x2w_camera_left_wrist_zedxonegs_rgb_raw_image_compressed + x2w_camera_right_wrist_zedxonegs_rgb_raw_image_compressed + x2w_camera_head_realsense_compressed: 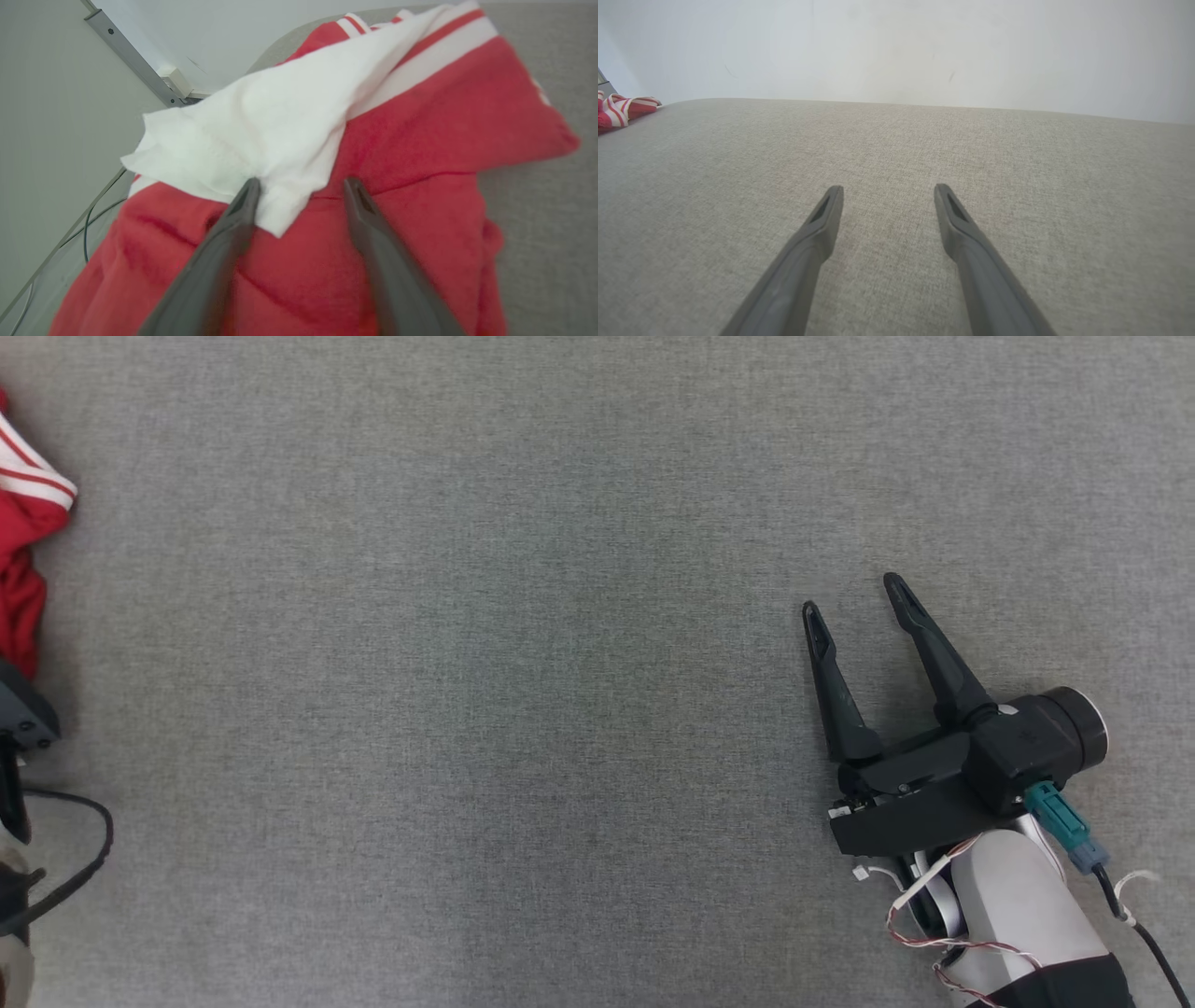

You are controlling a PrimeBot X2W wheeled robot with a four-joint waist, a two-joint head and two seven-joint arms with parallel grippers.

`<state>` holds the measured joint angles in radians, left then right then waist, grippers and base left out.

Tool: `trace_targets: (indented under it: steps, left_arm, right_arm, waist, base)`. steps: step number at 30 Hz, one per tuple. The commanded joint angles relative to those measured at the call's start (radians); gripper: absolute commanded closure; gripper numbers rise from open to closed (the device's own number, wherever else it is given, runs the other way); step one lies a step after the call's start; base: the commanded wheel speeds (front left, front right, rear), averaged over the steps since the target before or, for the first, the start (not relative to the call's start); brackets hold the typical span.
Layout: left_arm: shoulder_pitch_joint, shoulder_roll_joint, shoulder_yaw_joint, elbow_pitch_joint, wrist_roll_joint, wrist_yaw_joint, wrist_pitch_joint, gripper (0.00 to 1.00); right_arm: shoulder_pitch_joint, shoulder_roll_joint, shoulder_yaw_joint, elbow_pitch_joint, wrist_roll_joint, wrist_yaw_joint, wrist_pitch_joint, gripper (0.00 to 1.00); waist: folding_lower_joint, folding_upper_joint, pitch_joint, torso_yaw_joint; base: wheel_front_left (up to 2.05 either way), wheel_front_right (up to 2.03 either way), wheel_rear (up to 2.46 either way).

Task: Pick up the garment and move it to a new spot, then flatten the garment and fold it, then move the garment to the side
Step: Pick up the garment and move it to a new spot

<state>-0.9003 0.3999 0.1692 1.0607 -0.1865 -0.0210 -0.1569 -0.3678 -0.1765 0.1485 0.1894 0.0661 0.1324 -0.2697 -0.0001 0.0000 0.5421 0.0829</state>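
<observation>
The garment [420, 140], a crumpled red jersey with a white sleeve and red-and-white striped trim, lies close under my left gripper [301, 186]. That gripper is open. Its two dark fingers straddle a fold of the white sleeve [261, 126], and the left fingertip [250, 191] is at the sleeve's edge. In the head view the garment [23, 523] shows at the far left edge. My right gripper [851, 595] hovers open over bare table at the lower right, far from the garment. In the right wrist view the right gripper [888, 189] has nothing between its fingers, and the garment [621, 109] lies far off at the left.
A grey fabric-covered table [523, 691] spans the head view. The table's left edge [74, 228] runs just beside the garment, with thin cables [88, 219] hanging past it and a metal rail [131, 56] beyond. A black cable [84, 859] loops at the lower left.
</observation>
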Motion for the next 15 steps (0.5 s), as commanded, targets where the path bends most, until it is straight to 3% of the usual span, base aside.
trace_targets:
  steps: [1,9,15]
  left_arm:
    - [0.003,-0.003,0.001,0.021,-0.01,-0.005,0.001,1.0]
    - [-0.033,0.04,-0.018,0.074,-0.019,-0.062,-0.075,1.0]
    - [-0.069,0.027,-0.076,0.051,-0.009,-0.103,-0.103,1.0]
  right_arm:
    - [0.039,-0.01,-0.009,0.049,0.001,-0.004,0.01,0.0]
    - [0.023,0.035,-0.002,0.059,0.017,-0.003,0.008,0.0]
    - [0.023,0.067,0.001,0.076,0.029,-0.003,0.006,0.0]
  waist:
    - [0.0001,0.0,-0.001,-0.007]
    - [0.0001,0.0,-0.055,-0.031]
    - [0.0001,0.0,-0.124,-0.051]
  base:
    - [0.0,0.0,0.0]
    - [0.0,0.0,0.0]
    - [0.0,0.0,0.0]
